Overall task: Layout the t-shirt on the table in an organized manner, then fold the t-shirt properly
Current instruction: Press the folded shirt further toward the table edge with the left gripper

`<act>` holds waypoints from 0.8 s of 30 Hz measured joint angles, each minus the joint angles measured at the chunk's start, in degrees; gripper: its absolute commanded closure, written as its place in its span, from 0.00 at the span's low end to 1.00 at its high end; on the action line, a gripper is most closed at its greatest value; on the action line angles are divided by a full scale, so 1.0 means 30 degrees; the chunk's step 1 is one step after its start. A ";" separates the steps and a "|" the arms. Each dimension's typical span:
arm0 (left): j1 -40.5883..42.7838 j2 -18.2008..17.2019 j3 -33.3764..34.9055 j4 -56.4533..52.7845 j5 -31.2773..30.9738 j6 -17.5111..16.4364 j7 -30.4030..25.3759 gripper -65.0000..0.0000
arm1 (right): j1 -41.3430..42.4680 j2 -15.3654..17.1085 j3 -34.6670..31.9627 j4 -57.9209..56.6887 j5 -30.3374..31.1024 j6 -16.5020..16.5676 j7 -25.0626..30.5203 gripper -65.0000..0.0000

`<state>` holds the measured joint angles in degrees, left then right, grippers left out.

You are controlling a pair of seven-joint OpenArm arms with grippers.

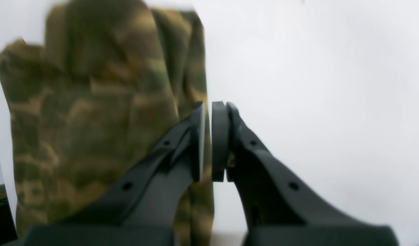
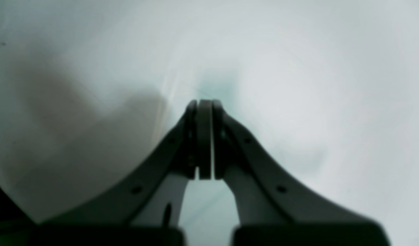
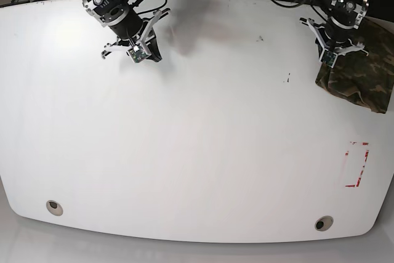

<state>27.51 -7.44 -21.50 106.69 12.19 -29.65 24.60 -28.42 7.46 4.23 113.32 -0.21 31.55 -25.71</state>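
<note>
The t-shirt (image 3: 362, 78), in camouflage print, lies as a compact folded bundle at the far right edge of the table (image 3: 203, 140). In the left wrist view the t-shirt (image 1: 93, 112) fills the left half. My left gripper (image 1: 208, 136) hangs over its edge, shut, with nothing visibly held between the pads. The left arm (image 3: 341, 20) stands just left of the bundle at the back right. My right gripper (image 2: 205, 136) is shut and empty above bare white tabletop. Its arm (image 3: 123, 20) is at the back left, far from the shirt.
A red-marked rectangle (image 3: 357, 164) sits near the table's right front. Two round grommet holes (image 3: 54, 207) (image 3: 323, 223) lie along the front edge. A few dark specks (image 3: 287, 79) mark the surface left of the shirt. Cables run behind the back edge.
</note>
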 measured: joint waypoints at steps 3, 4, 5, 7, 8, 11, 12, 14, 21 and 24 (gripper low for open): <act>-0.0583 0.0036 0.0080 -0.0313 -0.0138 -0.0109 -0.0131 0.96 | 0.0007 0.0007 -0.0029 0.0000 0.0007 0.0000 0.0000 1.00; -0.0714 0.0036 0.0080 -0.0495 -0.0131 -0.0146 -0.0204 0.96 | 0.0000 0.0007 -0.0029 0.0000 0.0000 -0.0007 0.0000 1.00; -0.0933 0.0015 0.0080 -0.0823 -0.0124 -0.0117 -0.0197 0.96 | 0.0007 0.0015 -0.0029 0.0000 0.0000 -0.0007 -0.0007 1.00; -0.1217 -0.0117 0.0080 -0.1435 -0.0066 -0.0051 -0.0146 0.96 | 0.0000 0.0036 -0.0015 0.0000 -0.0007 -0.0044 -0.0007 1.00; -0.1311 -0.0306 0.0080 -0.1814 -0.0058 -0.0095 -0.0109 0.96 | 0.0000 0.0051 -0.0015 0.0000 -0.0007 -0.0073 -0.0007 1.00; -0.1370 -0.0838 0.0080 -0.2747 -0.0036 -0.0138 -0.0087 0.96 | 0.0000 0.0007 -0.0015 0.0000 0.0000 -0.0051 -0.0007 1.00; -0.1399 -0.0903 0.0080 -0.2900 -0.0044 -0.0124 -0.0029 0.96 | 0.0007 0.0007 -0.0029 0.0000 0.0007 -0.0029 0.0000 1.00; -0.1530 -0.1093 0.0058 -0.3373 -0.0087 -0.0066 -0.0044 0.96 | 0.0007 0.0015 -0.0015 0.0000 0.0000 -0.0022 0.0000 1.00; -0.2237 -0.1829 0.0044 -0.4262 -0.0146 -0.0131 -0.0262 0.96 | 0.0102 0.0007 0.0007 0.0000 0.0000 -0.0073 0.0000 1.00; -0.2142 -0.2331 -0.0233 -0.4597 -0.0379 -0.0153 -0.0539 0.96 | 0.0211 0.0000 0.0007 0.0000 0.0000 -0.0073 -0.0007 1.00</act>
<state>21.08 -14.44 -22.20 92.90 11.05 -30.11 22.98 -27.79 7.46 4.25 113.32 -0.21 31.33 -25.74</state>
